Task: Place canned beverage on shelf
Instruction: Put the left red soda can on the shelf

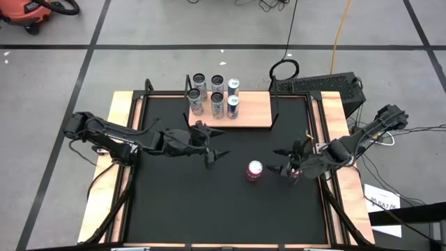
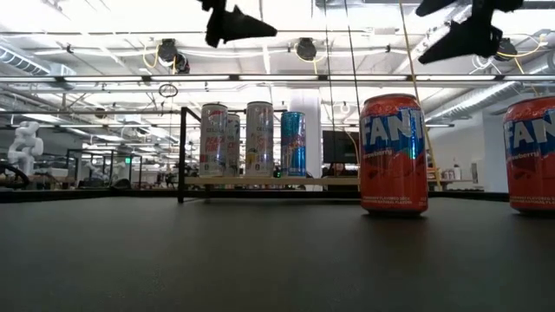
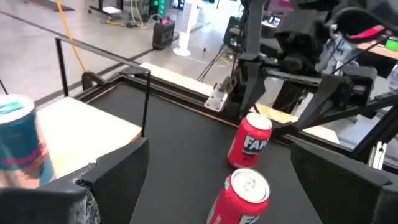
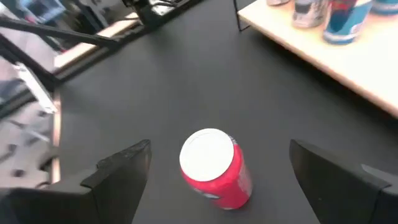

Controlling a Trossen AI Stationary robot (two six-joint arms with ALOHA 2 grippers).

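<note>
Six slim cans point(image 1: 216, 95), silver and blue, stand upright in two rows on the left part of the shelf point(image 1: 251, 110), a small flat board of light wood with thin black metal uprights, at the far edge of the matte black table point(image 1: 174, 209); the right part of the board is bare. Two red round cans point(image 1: 254, 171) with white tops stand upright on the black surface, well apart from the shelf, and nothing stands between them. The right gripper point(image 1: 287, 167) hangs just beside these cans with fingers spread wide and touches nothing, and the left gripper point(image 1: 212, 145) hovers near the shelf front, also wide apart and empty
</note>
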